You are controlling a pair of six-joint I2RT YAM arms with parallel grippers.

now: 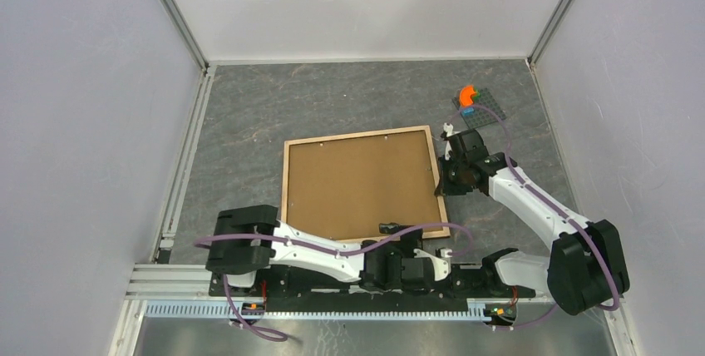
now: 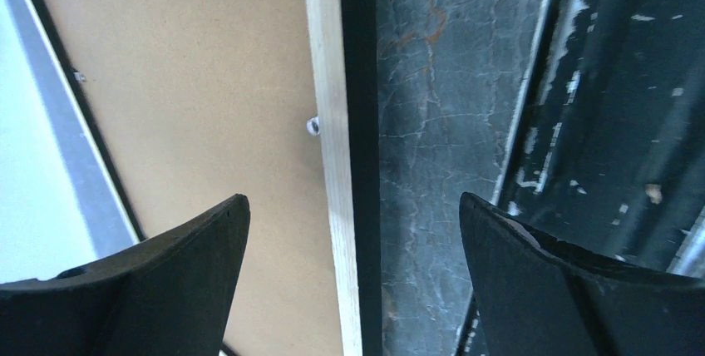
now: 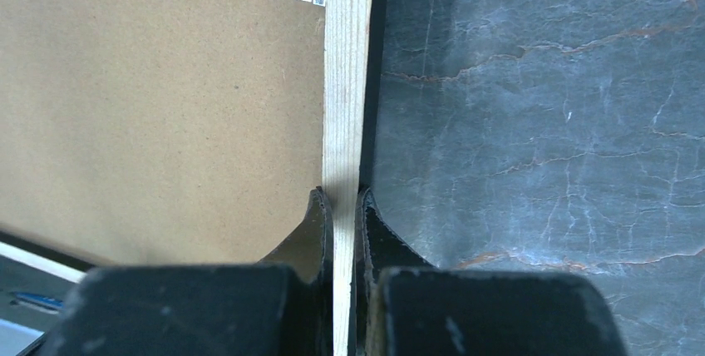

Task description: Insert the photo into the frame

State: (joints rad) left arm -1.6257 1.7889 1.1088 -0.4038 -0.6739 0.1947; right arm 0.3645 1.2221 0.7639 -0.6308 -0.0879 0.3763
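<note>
While the frame (image 1: pixel 285 181) lay back-up in the middle of the table (image 1: pixel 249 115), the right gripper (image 3: pixel 342 200) was clenched on its thin right rim. The left gripper (image 2: pixel 353 200) hung wide open over the near edge, grasping nothing. It looked like taking hold to lift or turn the frame, and the narrow rim would call for a steady pinch. The brown backing panel (image 1: pixel 357 181) covered everything. I could see no photo, nor tell whether it lay beneath.
</note>
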